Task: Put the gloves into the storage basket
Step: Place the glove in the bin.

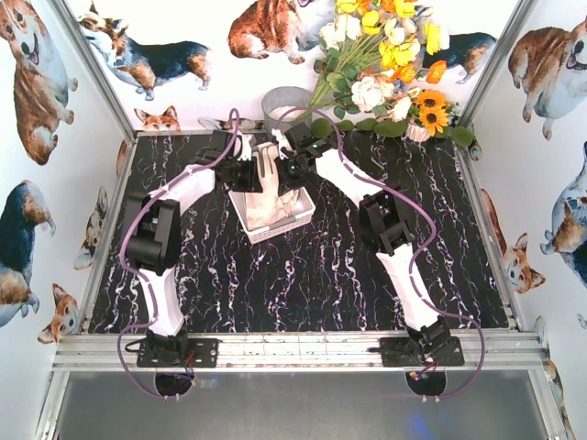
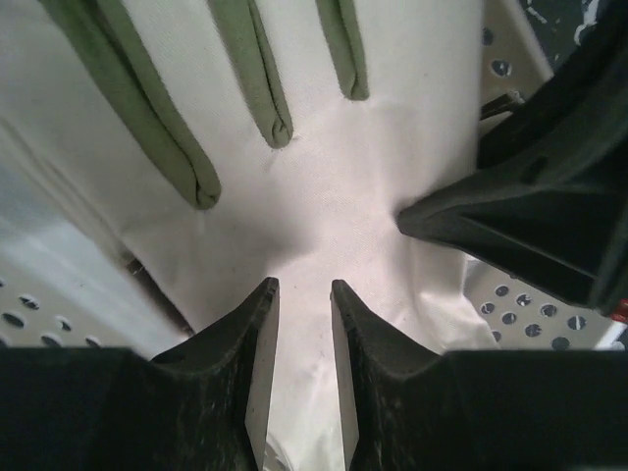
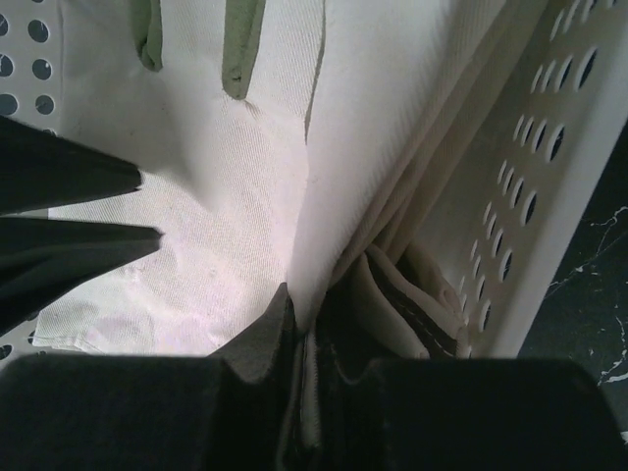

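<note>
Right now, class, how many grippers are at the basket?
2. The left gripper sits left of the raised glove; the right gripper pinches it from the right. Both are over the storage basket.

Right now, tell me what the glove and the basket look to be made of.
Glove: woven cloth, likely cotton canvas, matte cream. A fine weave and soft creases show, with olive-grey strips along the fingers.
Basket: probably moulded plastic, smooth white. It has a rigid wall with even rows of round holes.

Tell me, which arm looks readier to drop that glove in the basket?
Right, probably: the right fingers pinch a fold of the glove inside the basket; the left fingers stand slightly apart over it, seemingly gripping nothing.
</note>
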